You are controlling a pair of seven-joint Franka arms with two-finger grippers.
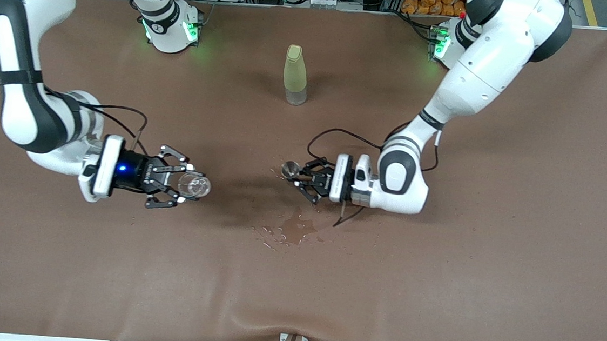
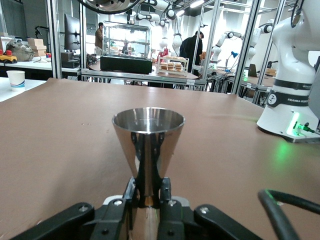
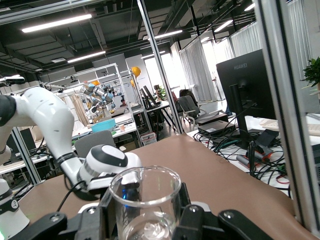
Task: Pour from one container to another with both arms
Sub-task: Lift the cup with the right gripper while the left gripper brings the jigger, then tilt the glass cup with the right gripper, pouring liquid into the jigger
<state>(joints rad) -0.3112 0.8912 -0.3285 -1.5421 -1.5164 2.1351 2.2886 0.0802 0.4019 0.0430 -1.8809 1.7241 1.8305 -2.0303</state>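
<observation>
My right gripper (image 1: 187, 184) is shut on the tiny clear glass cup (image 1: 194, 184), held upright over the table toward the right arm's end. In the right wrist view the glass (image 3: 146, 200) sits between the fingers (image 3: 192, 220) with a little liquid at its bottom. My left gripper (image 1: 303, 178) is shut on the waist of the steel jigger (image 1: 289, 169), mouth up, near the table's middle. The left wrist view shows the jigger (image 2: 148, 135) upright, pinched at its narrow waist by my left gripper (image 2: 148, 192). A clear gap separates glass and jigger.
A tall yellow-green bottle (image 1: 295, 75) stands farther from the front camera than both grippers, near the table's middle. A wet spill (image 1: 293, 228) with droplets lies on the brown table (image 1: 435, 289), nearer the camera than the jigger. The left arm (image 3: 102, 165) shows past the glass.
</observation>
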